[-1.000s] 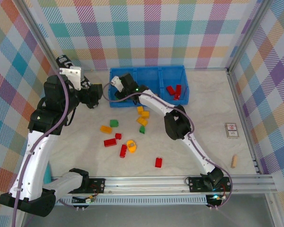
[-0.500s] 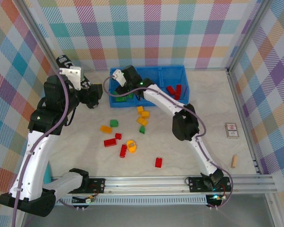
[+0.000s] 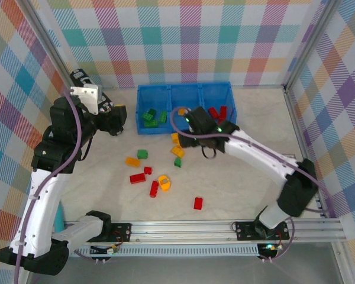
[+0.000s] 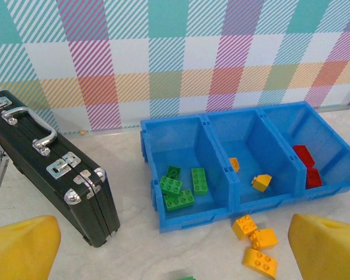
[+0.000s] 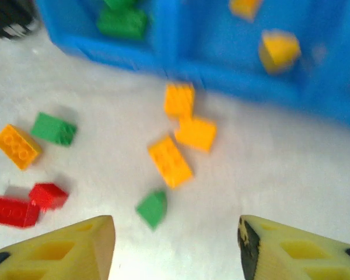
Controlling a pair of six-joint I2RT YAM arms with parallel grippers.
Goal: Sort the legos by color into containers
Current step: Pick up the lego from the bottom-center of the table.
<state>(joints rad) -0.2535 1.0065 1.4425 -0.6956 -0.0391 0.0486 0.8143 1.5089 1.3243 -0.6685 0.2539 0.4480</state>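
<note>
Odds and ends on pale surface [image 3: 242,198], plaid walls [image 3: 183,41] around.
Black case [image 4: 52,169] with silver handle and clasps, close by the wall; small card [image 3: 290,163] and tan cork [image 3: 293,202] near right edge, apart.

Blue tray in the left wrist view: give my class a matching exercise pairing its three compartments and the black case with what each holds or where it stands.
Column 1
1. left compartment
2. middle compartment
3. right compartment
4. black case

Column 2
A. red legos
B. stands beside the blue tray, to its left in this view
C. green legos
D. yellow legos

Pairs: 1-C, 2-D, 3-A, 4-B
</note>
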